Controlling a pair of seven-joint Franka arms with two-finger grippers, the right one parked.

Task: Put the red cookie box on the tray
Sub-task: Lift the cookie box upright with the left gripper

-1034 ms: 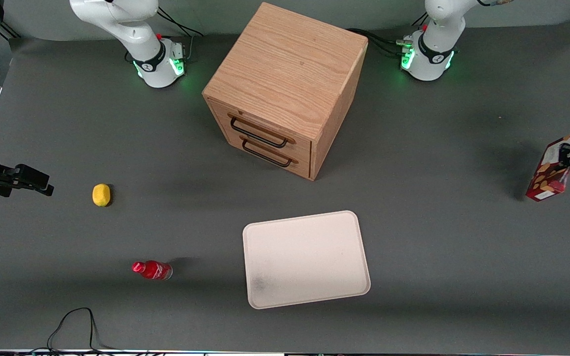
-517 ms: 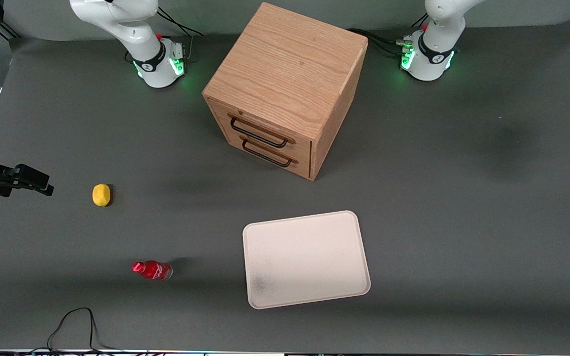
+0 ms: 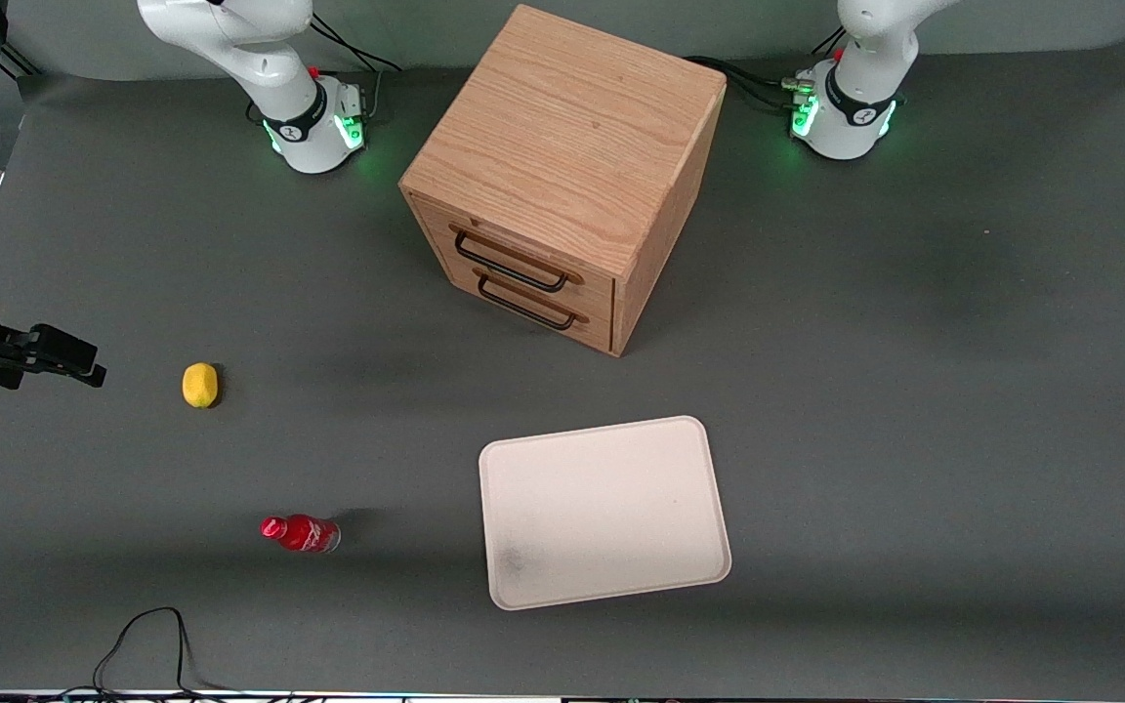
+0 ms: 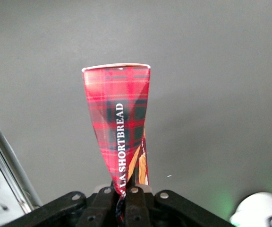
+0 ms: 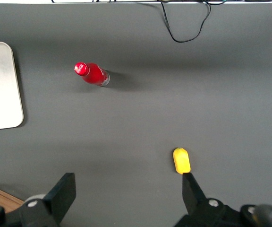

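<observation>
Grey tabletop (image 3: 914,410) fills the front view; wooden drawer cabinet (image 3: 562,176) stands mid-table, farther from the front camera than the tray (image 3: 680,459); tray lies flat and bare, faint smudge near one corner. Yellow lemon-like object (image 3: 199,385) and small red bottle (image 3: 300,533) sit toward the parked arm's end.

Working arm's tool (image 4: 126,198) is out of the front view; only its wrist camera shows it. Tool is pinching the red cookie box (image 4: 119,118) by one end, fingers pressed against the carton; box hangs clear above bare grey surface, tartan face and "SHORTBREAD" lettering readable, open-looking end pointing away from the camera. Height above the surface is hard to judge, likely well up.

Progress, as judged: pickup done, box lifted; carry toward the tray, lowering and release are left. Box is nowhere near the tray in any view; transport across the working arm's end comes next.
</observation>
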